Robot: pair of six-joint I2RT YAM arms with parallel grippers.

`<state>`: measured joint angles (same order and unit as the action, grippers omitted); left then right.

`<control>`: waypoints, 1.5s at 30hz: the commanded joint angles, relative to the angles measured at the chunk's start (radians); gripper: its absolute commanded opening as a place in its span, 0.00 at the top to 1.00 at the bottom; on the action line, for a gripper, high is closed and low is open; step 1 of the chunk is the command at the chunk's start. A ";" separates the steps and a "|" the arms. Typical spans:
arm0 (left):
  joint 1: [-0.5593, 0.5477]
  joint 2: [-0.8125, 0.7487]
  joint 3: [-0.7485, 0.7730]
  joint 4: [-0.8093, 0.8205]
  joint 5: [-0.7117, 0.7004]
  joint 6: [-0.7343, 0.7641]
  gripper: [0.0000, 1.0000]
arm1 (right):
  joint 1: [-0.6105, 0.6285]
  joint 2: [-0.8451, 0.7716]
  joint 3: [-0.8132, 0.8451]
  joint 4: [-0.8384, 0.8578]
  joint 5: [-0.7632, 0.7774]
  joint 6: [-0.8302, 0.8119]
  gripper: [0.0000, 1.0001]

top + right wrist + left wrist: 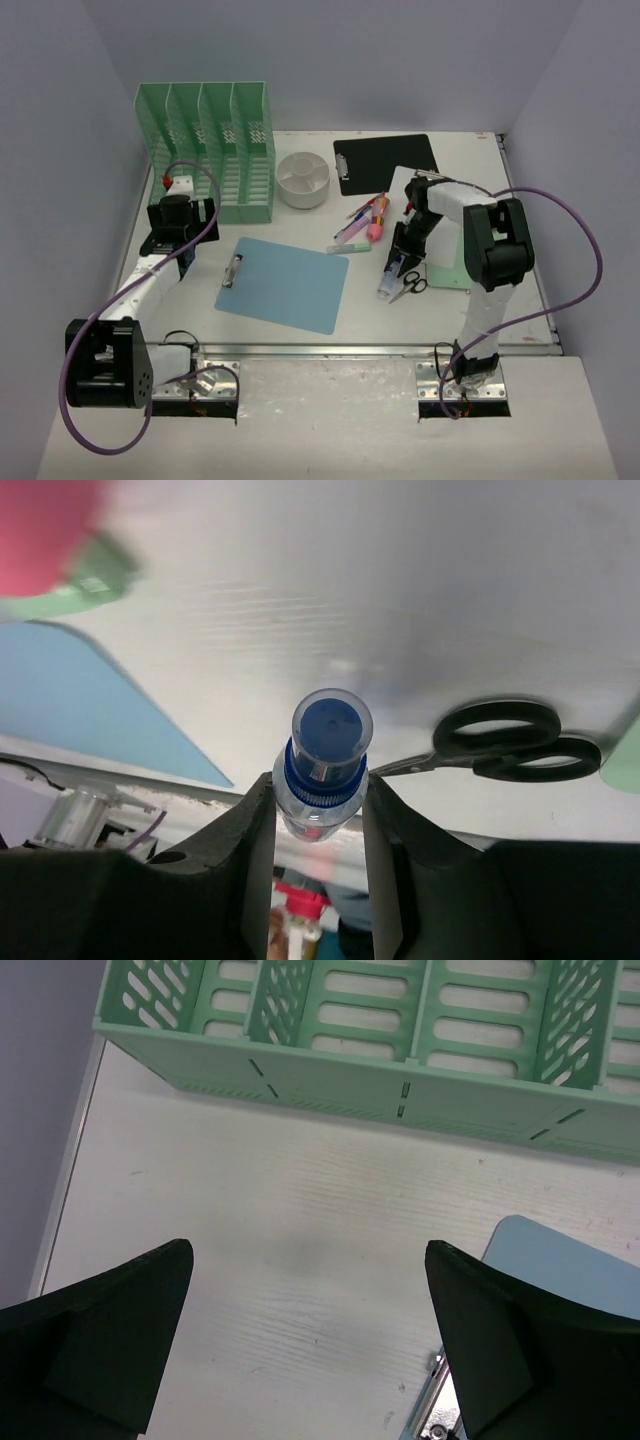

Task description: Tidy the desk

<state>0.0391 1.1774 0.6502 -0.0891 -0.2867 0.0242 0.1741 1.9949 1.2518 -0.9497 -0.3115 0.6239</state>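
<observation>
Our right tool [318, 795] is clamped on a blue-capped bottle [330, 730], with its fingers pressed against both sides. The bottle sits just left of the black scissors [510, 742], at the near right of the counter [390, 325]. Our left tool [310, 1260] hangs released, jaws wide, over bare counter near the green file rack [210, 150] at the far left. The white counter fills the space between the lavender walls [60, 150], and a blue clipboard [285, 285] lies at its middle.
</observation>
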 commanded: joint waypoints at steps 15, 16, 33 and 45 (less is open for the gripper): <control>0.002 -0.248 0.017 -0.018 0.764 0.184 0.00 | 0.143 -0.285 0.390 0.735 0.268 -0.421 0.99; 0.004 -0.251 0.006 0.001 0.762 0.171 0.00 | 0.163 -0.277 0.377 0.785 0.281 -0.443 0.99; 0.002 -0.237 0.014 0.019 0.802 0.092 0.00 | 0.323 0.088 0.482 1.329 0.500 -0.520 0.99; 0.002 -0.246 0.003 0.017 0.791 0.095 0.00 | 0.349 0.180 0.528 1.287 0.503 -0.475 0.99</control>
<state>0.0391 0.9489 0.6540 -0.1230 0.4877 0.1261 0.5152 2.1689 1.7168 0.2607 0.1577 0.1322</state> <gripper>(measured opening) 0.999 0.348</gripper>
